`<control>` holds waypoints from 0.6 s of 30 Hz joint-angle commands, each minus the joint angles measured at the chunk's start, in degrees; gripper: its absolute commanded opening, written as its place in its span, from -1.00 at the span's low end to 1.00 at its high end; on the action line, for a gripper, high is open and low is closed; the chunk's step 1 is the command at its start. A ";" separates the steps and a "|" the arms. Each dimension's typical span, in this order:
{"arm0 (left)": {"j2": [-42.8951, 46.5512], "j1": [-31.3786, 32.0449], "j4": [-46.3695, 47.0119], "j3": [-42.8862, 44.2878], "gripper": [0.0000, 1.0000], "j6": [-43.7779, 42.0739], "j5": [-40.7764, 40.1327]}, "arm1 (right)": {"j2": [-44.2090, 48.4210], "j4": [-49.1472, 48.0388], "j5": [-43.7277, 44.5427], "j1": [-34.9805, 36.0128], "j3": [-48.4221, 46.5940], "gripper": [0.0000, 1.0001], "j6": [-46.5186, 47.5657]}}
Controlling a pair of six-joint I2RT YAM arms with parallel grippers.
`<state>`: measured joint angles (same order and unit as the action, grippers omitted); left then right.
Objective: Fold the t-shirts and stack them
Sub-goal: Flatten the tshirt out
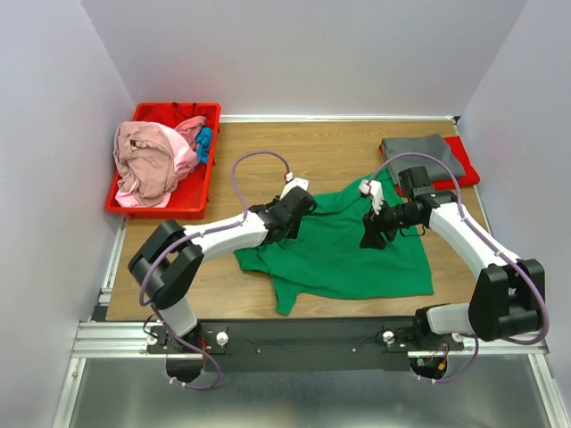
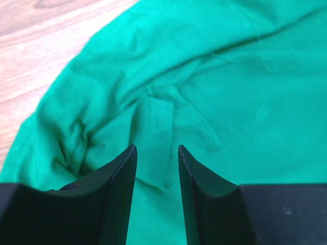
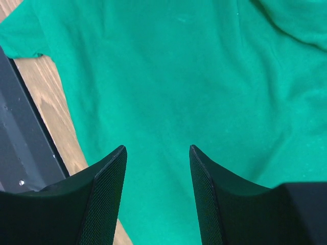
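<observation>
Green cotton fills the middle of the scene: one large green t-shirt [image 1: 348, 254] lies spread and rumpled on the wooden table [image 1: 268, 147], between two robot arms. One dark grey t-shirt [image 1: 424, 156] sits folded at the far right, on top of a red layer [image 1: 466, 169] that is mostly covered and hard to identify. One red plastic bin [image 1: 192, 201] stands at the far left, holding a heap of pink t-shirts [image 1: 147, 160] too tangled to count, with a scrap of one blue t-shirt [image 1: 205, 143] showing behind them.

The left gripper [image 2: 157, 148] is low over the green shirt's left part, its two fingers a narrow gap apart with a raised pleat of cloth between them; whether they pinch it cannot be made out. The right gripper [image 3: 157, 148] hovers over smooth green cloth near the shirt's middle, jaws wide apart and holding nothing. The shirt's far edge is partly hidden behind both arms in the top view.
</observation>
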<state>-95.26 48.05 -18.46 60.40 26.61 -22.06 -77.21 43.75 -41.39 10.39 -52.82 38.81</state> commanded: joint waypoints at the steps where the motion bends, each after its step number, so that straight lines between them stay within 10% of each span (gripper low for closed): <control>1: -4.13 -1.12 -2.02 3.75 -0.10 -2.08 -5.09 | 0.83 -1.47 -2.03 -0.20 1.22 0.20 -0.66; 18: -11.70 -1.65 -5.54 8.86 -0.34 -4.02 -9.14 | 1.53 -1.56 -0.80 -0.55 1.75 0.20 -0.66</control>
<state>-105.78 46.39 -23.03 68.36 23.11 -28.73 -76.75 43.07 -41.65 10.37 -51.75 38.54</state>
